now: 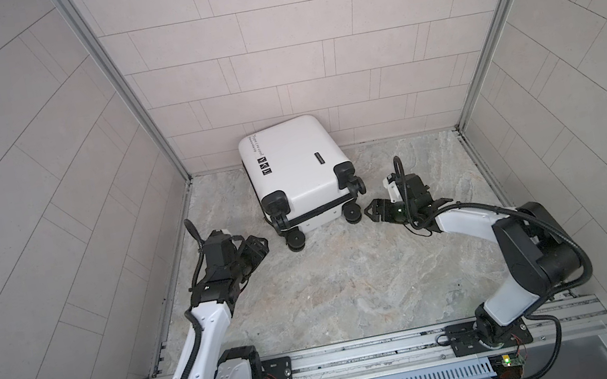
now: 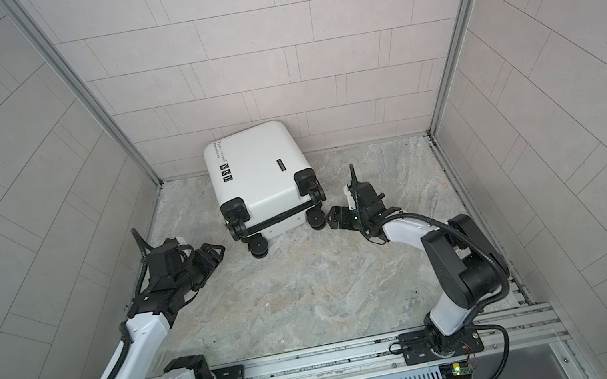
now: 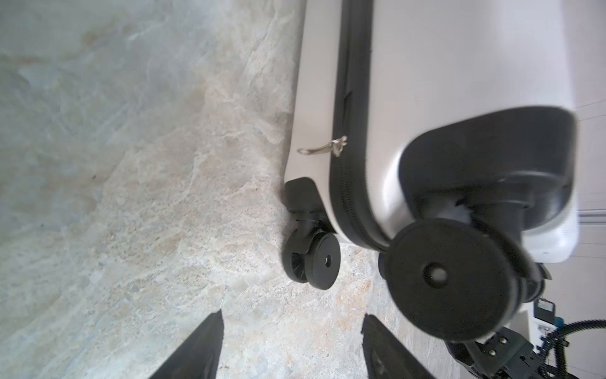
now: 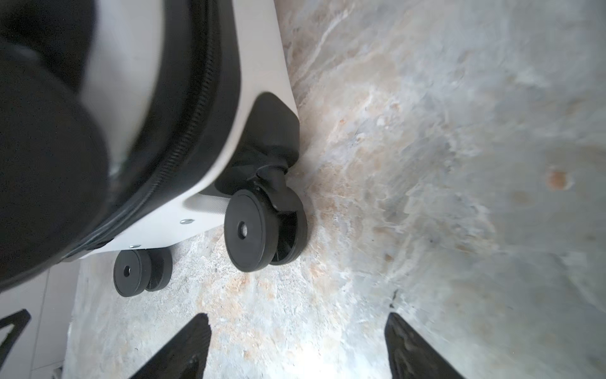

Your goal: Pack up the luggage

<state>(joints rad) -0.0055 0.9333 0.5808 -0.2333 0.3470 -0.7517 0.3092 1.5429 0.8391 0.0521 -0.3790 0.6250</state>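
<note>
Luggage (image 1: 291, 163) lies shut on its side on the marbled tabletop (image 1: 332, 291), toward the back wall (image 1: 311, 50) and a little left of the middle. In both top views its white shell faces up with the three small stickers (image 2: 226, 171) showing. Its wheeled end points at the two arms, and the black zip band runs closed round the shell (the metal zipper pull (image 3: 323, 149) hangs against the lower half).

In a top view the left gripper (image 1: 260, 246) hovers low over the tabletop, near the lower left wheel (image 1: 296, 241) but clear of it. Its wrist view shows the left gripper (image 3: 292, 328) with both fingers (image 3: 196, 347) spread well apart. Only bare marble lies between them, and the same wheel (image 3: 311, 261) sits ahead of the tips, untouched.

The right gripper (image 1: 370, 212) sits just beside the lower right wheel (image 1: 353, 216), at the suitcase's right corner. From above, the tip looks almost against the wheel. In its wrist view the right gripper (image 4: 297, 328) has its fingers (image 4: 183, 347) spread wide and empty. A strip of tabletop shows between the tips and that wheel (image 4: 262, 226). Neither gripper holds or presses anything.
</note>
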